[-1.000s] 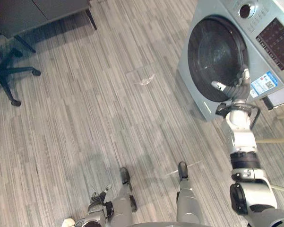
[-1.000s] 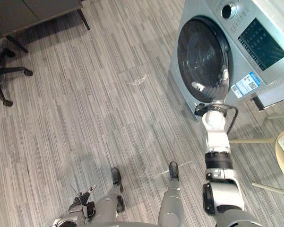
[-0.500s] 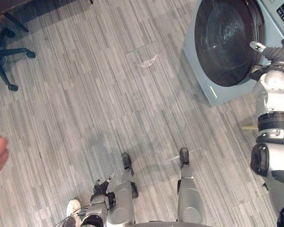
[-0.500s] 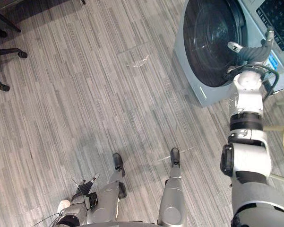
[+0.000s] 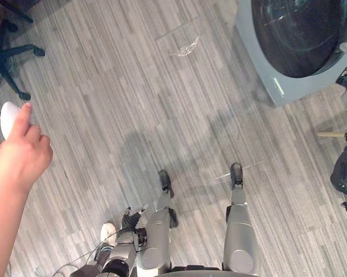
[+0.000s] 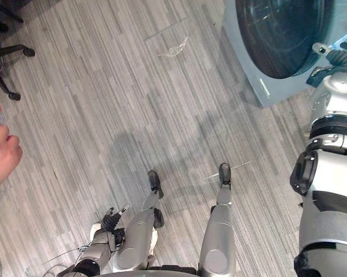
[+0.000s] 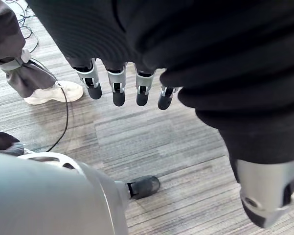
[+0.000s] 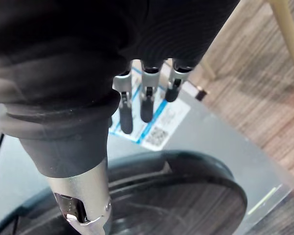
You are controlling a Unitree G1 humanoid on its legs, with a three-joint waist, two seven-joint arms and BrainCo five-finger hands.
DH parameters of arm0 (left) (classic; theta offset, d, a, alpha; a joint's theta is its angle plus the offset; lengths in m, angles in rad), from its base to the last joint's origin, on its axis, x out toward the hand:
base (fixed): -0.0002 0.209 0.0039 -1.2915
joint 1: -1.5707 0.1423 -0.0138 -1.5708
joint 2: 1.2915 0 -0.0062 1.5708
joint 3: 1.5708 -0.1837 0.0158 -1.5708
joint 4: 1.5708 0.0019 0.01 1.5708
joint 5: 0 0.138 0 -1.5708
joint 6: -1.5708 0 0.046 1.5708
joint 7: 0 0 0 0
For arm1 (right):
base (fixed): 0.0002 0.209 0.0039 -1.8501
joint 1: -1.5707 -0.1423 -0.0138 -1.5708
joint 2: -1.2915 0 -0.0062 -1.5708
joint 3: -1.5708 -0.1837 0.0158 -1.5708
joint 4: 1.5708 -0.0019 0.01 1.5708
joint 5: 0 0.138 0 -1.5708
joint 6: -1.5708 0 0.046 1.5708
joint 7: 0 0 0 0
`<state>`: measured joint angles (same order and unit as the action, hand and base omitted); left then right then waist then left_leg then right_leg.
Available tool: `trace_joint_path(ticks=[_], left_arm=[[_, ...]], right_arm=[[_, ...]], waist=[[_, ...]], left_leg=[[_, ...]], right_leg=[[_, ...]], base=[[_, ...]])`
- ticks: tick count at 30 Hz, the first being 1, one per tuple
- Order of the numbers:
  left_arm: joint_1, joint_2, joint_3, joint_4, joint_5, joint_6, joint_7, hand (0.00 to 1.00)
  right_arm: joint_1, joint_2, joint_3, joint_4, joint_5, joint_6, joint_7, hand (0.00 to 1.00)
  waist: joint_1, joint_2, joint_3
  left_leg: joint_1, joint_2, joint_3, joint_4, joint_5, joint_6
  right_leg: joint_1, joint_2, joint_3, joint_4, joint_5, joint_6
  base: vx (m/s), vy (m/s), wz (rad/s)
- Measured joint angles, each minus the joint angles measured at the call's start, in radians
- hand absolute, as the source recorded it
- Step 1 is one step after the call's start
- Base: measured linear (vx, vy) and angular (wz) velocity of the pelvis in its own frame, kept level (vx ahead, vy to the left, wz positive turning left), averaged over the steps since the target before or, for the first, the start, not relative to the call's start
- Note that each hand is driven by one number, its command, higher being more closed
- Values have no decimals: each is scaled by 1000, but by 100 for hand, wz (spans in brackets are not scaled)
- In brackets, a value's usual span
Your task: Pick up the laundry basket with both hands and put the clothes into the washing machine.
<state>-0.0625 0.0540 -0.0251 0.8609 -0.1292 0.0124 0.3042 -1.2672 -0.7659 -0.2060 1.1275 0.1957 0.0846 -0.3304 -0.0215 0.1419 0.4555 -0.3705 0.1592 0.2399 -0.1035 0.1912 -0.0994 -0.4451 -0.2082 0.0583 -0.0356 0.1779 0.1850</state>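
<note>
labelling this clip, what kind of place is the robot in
Probably an indoor lab or office set up for laundry tests: a front-loading washing machine stands on grey plank flooring, with a wheeled office chair nearby.

Grey striped plank floor, silver-grey washing machine with dark door

Silver fingers (dark-tipped) protrude from black ribbed covers.
</note>
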Motion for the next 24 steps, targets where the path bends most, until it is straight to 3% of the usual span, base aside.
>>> trace_joint_path(ticks=[4,8,17,24], left_arm=[[-1,-2,-46,-26,-17,-11,0,0],[-8,-10,-60,-28,-23,-24,0,0],[-51,-15,-49,20,-63,-25,5,0],[-88,-19,-44,64,-77,-21,10,0]], right_arm=[[-22,-32,43,0,1,-3,3,0],[-35,-37,70,-12,1,-35,0,0],[-40,-50,147,-73,-12,-34,-40,0],[79,31,151,-365,-88,-15,-88,0]], waist=[[14,26,15],[34,50,23],[50,57,25],[33,57,25]], left_leg=[[-45,-1,-16,0,11,-9],[-78,0,-27,0,22,-20],[-114,6,-66,0,31,-21],[-124,20,-94,0,36,-14]], right_leg=[[-34,-2,-14,-2,3,0],[-62,-3,-21,0,3,0],[-91,3,-38,16,4,-2],[-93,19,-57,22,7,-6]], base=[[-8,1,10],[-7,-2,5],[-16,-4,4],[-48,0,3]])
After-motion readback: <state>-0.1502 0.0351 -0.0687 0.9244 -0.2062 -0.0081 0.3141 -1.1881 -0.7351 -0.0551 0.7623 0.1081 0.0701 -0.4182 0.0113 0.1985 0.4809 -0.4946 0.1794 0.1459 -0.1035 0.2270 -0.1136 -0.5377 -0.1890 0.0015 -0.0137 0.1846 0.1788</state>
